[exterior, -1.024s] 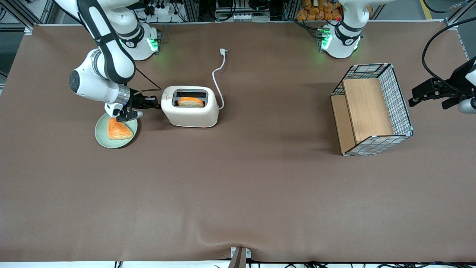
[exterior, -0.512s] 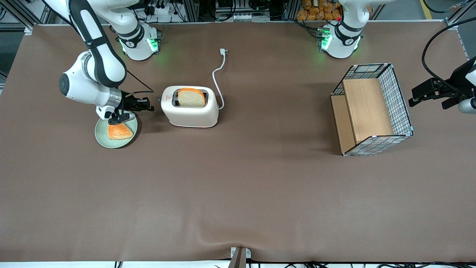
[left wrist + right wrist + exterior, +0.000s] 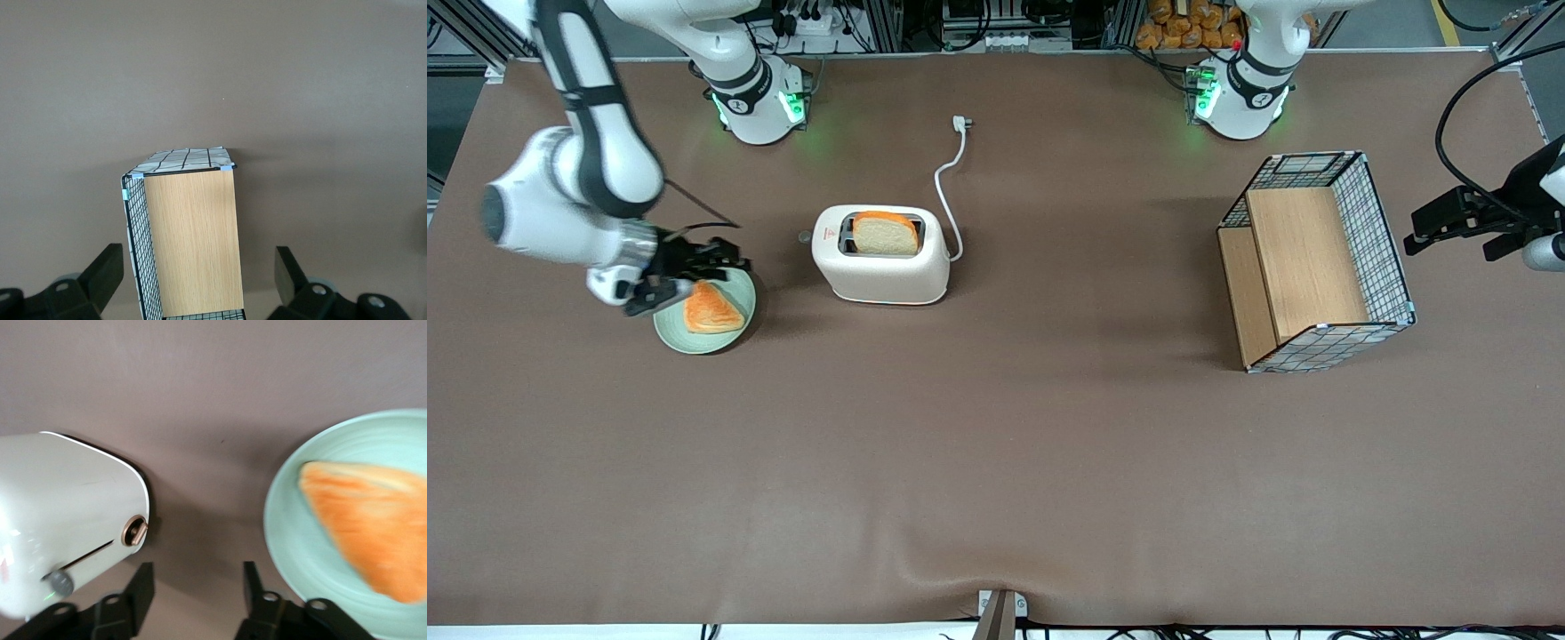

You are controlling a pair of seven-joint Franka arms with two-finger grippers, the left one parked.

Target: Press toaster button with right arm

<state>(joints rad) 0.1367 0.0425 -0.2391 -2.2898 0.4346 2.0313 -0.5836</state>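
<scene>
The cream-white toaster (image 3: 880, 258) stands on the brown table with a bread slice (image 3: 885, 233) standing high out of its top slot. The small grey toaster button (image 3: 805, 236) sticks out of its narrow end toward the working arm. My right arm's gripper (image 3: 720, 258) is open and empty. It hovers over the rim of a green plate, well clear of the button. In the right wrist view the toaster (image 3: 67, 507) shows its end face with the grey button (image 3: 61, 583) and a copper-ringed knob (image 3: 135, 531). The gripper (image 3: 198, 590) holds nothing.
A green plate (image 3: 669, 331) with an orange toast piece (image 3: 711, 308) lies under the gripper; the plate (image 3: 293, 540) also shows in the right wrist view. The white cord with plug (image 3: 960, 123) trails from the toaster. A wire basket (image 3: 1316, 258) with wooden shelves lies toward the parked arm's end.
My gripper has drawn back from the toaster's end, toward the working arm's end of the table. The bread slice rose from low in the slot to standing high.
</scene>
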